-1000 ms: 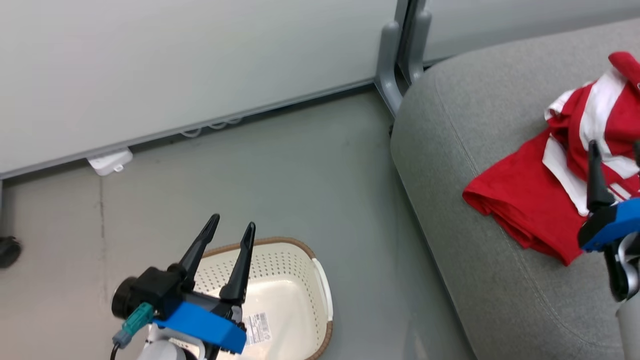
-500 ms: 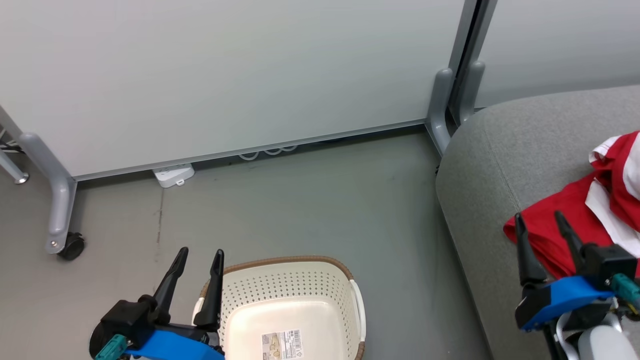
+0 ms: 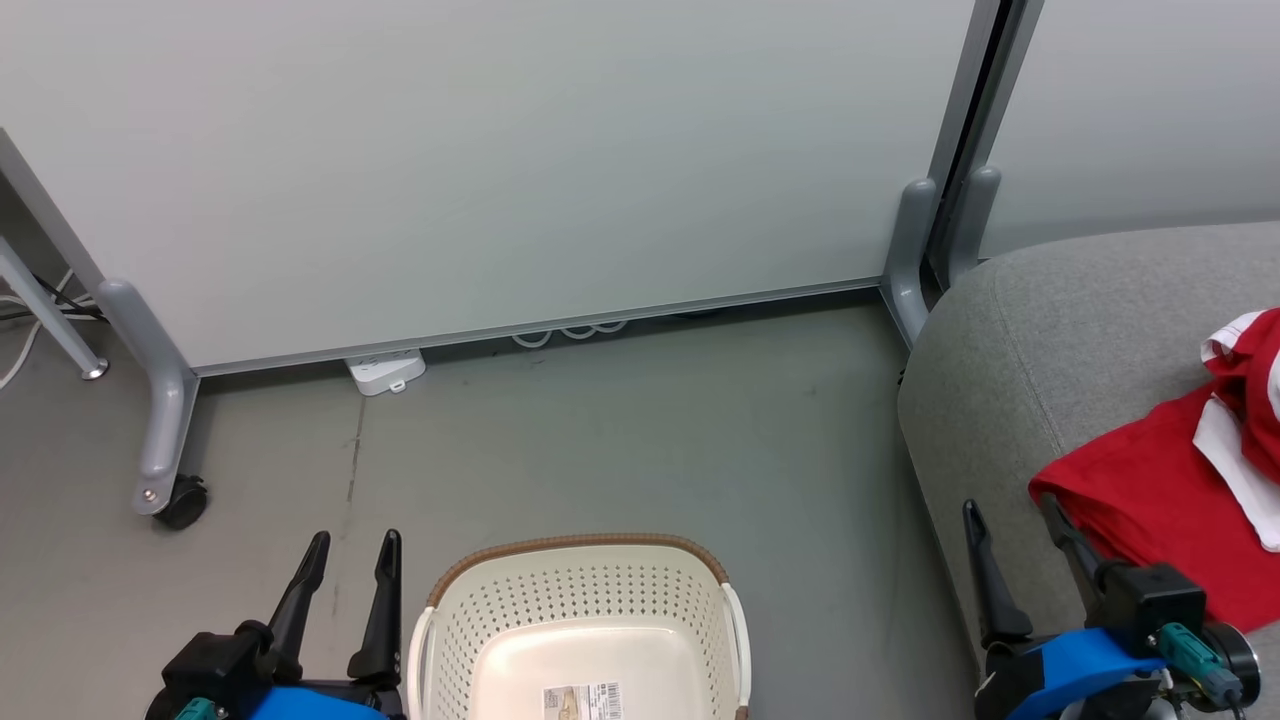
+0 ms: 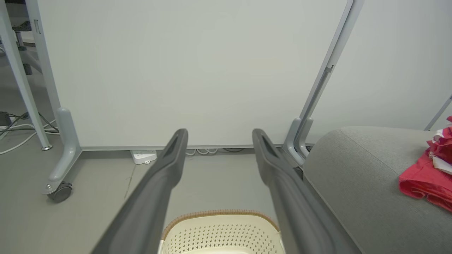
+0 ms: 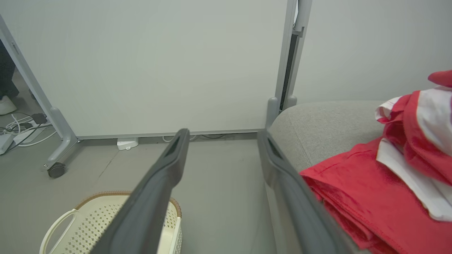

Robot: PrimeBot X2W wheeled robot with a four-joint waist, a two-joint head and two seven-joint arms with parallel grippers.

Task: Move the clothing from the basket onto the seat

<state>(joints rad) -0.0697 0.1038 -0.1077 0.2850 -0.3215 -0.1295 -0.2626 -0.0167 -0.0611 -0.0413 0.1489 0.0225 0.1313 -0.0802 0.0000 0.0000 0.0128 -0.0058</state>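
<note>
- The left gripper [image 3: 355, 541] has its two dark fingers spread with nothing between them. It stands over the floor [image 3: 650, 430], just beside the left handle of the basket [image 3: 570, 544].
- The right gripper [image 3: 1007, 503] also has its fingers apart and holds nothing. Its tips rise by the seat's rounded edge, near the red hem of the clothing [image 3: 1150, 500]; whether they touch it I cannot tell.
- The basket sits on the floor between the two grippers, and its cream bottom carries a barcode label [image 3: 583, 700].
- The clothing lies in a red and white heap on the seat [image 3: 1000, 350], close to that same rounded edge.
- Beyond stands a pale partition panel [image 3: 500, 150], with a white power strip [image 3: 386, 371] at its foot and a castor [image 3: 183, 503] on its left leg.
</note>
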